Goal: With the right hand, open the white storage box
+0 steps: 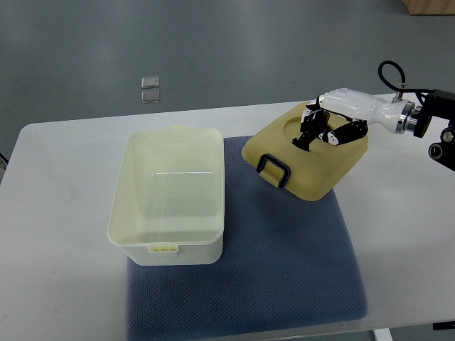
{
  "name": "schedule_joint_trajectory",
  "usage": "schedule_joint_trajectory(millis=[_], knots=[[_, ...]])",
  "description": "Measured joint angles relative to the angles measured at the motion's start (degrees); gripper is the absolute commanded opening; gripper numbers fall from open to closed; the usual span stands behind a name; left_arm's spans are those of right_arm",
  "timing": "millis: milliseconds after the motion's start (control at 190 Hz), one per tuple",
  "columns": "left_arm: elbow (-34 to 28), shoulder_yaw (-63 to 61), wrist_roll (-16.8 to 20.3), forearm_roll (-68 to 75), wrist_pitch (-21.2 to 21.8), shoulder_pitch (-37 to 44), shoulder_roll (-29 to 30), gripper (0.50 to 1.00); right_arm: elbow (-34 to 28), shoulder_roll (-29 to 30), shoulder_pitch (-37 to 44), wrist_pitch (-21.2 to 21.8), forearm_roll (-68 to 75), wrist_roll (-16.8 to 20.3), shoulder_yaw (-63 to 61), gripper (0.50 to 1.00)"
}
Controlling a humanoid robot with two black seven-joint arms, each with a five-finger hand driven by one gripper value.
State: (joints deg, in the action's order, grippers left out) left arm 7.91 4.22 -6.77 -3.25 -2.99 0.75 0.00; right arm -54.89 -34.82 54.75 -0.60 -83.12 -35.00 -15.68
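Right hand (328, 122) in from the tabletop's right edge, fingers curled into the round recess of the yellowish lid (306, 150), gripping it, lid tilted over the blue mat's (284, 270) far right corner. White storage box (169, 195) sits open, straddling the mat's left edge, toward the white table's (57, 213) left side.
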Motion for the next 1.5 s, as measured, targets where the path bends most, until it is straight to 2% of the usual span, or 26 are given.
schedule_joint_trajectory(millis=[236, 483, 641, 672, 698, 751, 793, 882, 987, 1087, 1134, 1307, 1502], knots=[[0.0, 0.0, 0.0, 0.0, 0.0, 0.0, 0.0, 1.000, 0.0, 3.4, -1.0, 0.0, -0.6, 0.0, 0.2, 0.500], [0.0, 0.0, 0.0, 0.0, 0.0, 0.0, 0.0, 1.000, -0.1, 3.9, -2.9, 0.1, -0.8, 0.0, 0.2, 0.517], [0.0, 0.0, 0.0, 0.0, 0.0, 0.0, 0.0, 1.000, -0.1, 4.4, -3.3, 0.1, -1.0, 0.0, 0.2, 0.580], [0.0, 0.0, 0.0, 0.0, 0.0, 0.0, 0.0, 1.000, -0.1, 4.5, -3.3, 0.1, -1.0, 0.0, 0.2, 0.615], [0.0, 0.0, 0.0, 0.0, 0.0, 0.0, 0.0, 1.000, -0.1, 4.5, -3.3, 0.1, -1.0, 0.0, 0.2, 0.674], [0.0, 0.0, 0.0, 0.0, 0.0, 0.0, 0.0, 1.000, -0.1, 4.6, -3.3, 0.1, -0.9, 0.0, 0.2, 0.758], [0.0, 0.0, 0.0, 0.0, 0.0, 0.0, 0.0, 1.000, -0.1, 4.7, -3.3, 0.1, -0.8, 0.0, 0.2, 0.793], [0.0, 0.0, 0.0, 0.0, 0.0, 0.0, 0.0, 1.000, -0.1, 5.4, -3.5, 0.1, -0.5, 0.0, 0.1, 0.827], [0.0, 0.0, 0.0, 0.0, 0.0, 0.0, 0.0, 1.000, -0.1, 5.8, -4.0, 0.2, -0.3, 0.0, 0.1, 0.858], [0.0, 0.0, 0.0, 0.0, 0.0, 0.0, 0.0, 1.000, -0.1, 5.8, -4.1, 0.3, -0.2, 0.0, -0.2, 0.862], [0.0, 0.0, 0.0, 0.0, 0.0, 0.0, 0.0, 1.000, -0.1, 5.7, -4.1, 0.4, -0.1, 0.0, -0.4, 0.891], [0.0, 0.0, 0.0, 0.0, 0.0, 0.0, 0.0, 1.000, -0.2, 5.2, -4.1, 0.5, 2.1, 0.0, -0.9, 0.893], [0.0, 0.0, 0.0, 0.0, 0.0, 0.0, 0.0, 1.000, -0.1, 4.9, -3.8, 2.4, 15.6, 0.0, -2.1, 0.893]])
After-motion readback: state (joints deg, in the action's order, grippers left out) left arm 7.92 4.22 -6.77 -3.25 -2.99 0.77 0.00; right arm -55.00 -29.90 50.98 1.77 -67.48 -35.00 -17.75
